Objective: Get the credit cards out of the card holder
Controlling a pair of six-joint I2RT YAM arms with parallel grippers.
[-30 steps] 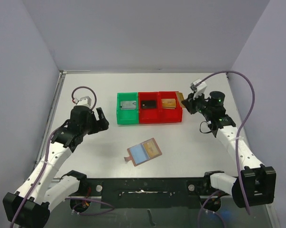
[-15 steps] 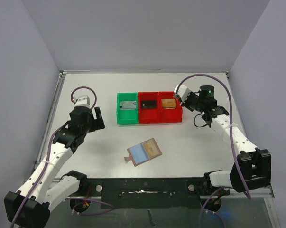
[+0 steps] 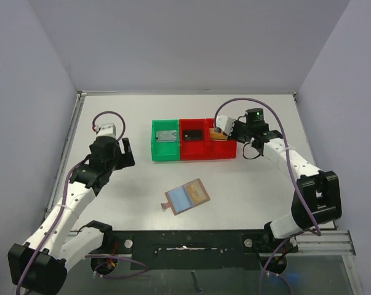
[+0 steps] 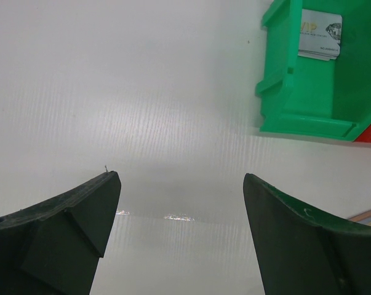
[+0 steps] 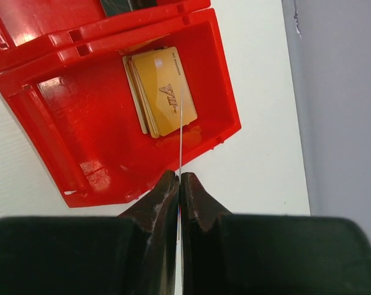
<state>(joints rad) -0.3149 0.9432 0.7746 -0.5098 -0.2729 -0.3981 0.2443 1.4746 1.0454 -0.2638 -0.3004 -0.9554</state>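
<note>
The card holder (image 3: 186, 196) lies open on the table in the top view, light-blue lining up, with an orange-brown card (image 3: 197, 193) still on its right half. My right gripper (image 5: 179, 178) is shut on a thin credit card (image 5: 181, 123) seen edge-on, held over the rightmost red bin (image 5: 62, 117), where gold cards (image 5: 163, 92) lie stacked. In the top view that gripper (image 3: 223, 127) hangs over the same bin (image 3: 222, 149). My left gripper (image 4: 182, 178) is open and empty above bare table, left of the green bin (image 4: 308, 92); from above it (image 3: 127, 153) sits well apart from the holder.
Three bins stand in a row: the green one (image 3: 155, 150) holds a silver card (image 4: 320, 34), the middle red one (image 3: 194, 149) a black card. A corner of the card holder (image 4: 367, 215) shows at the left wrist view's right edge. Walls enclose the table.
My right arm has swung left from beside the bins to over the rightmost red bin, keeping the card. The left arm has barely shifted.
</note>
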